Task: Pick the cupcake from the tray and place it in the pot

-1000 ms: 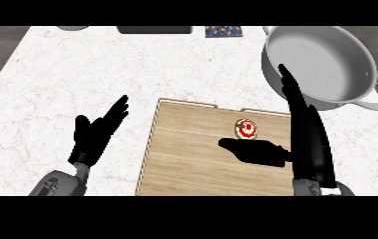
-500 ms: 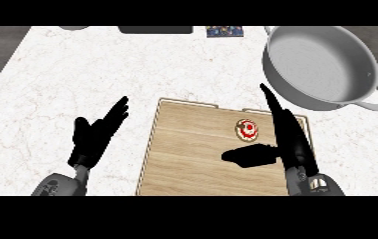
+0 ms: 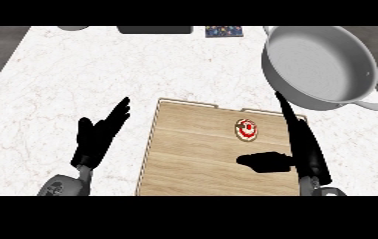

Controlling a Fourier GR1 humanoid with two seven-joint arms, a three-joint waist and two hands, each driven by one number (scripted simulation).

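Two black hands come in from the lower edge over a white marbled counter (image 3: 88, 73). At the far left, the left hand (image 3: 98, 139) rests released over bare counter, its fingers straight and pointing up and slightly right, holding nothing. It is just beside the left edge of the wooden tray (image 3: 193, 163) and does not touch it.

The tray fills the lower middle of the view. The cupcake (image 3: 246, 129), red and white on top, sits on the tray's upper right part, short of the far edge.

The right hand (image 3: 303, 144) is over the tray's right side, seen edge-on. Its fingers are straight and point away from the robot, and its thumb (image 3: 260, 161) sticks out to the left, below the cupcake. The hand is released and grasps nothing. The cupcake lies near the fingers, to their left, with bare wood between them.

The grey pot (image 3: 319, 65) stands at the upper right, beyond the tray's far right corner, with its inside showing.

Along the far edge lie a grey object (image 3: 71, 28), a dark object (image 3: 155, 29) and a small patterned item (image 3: 225, 31).
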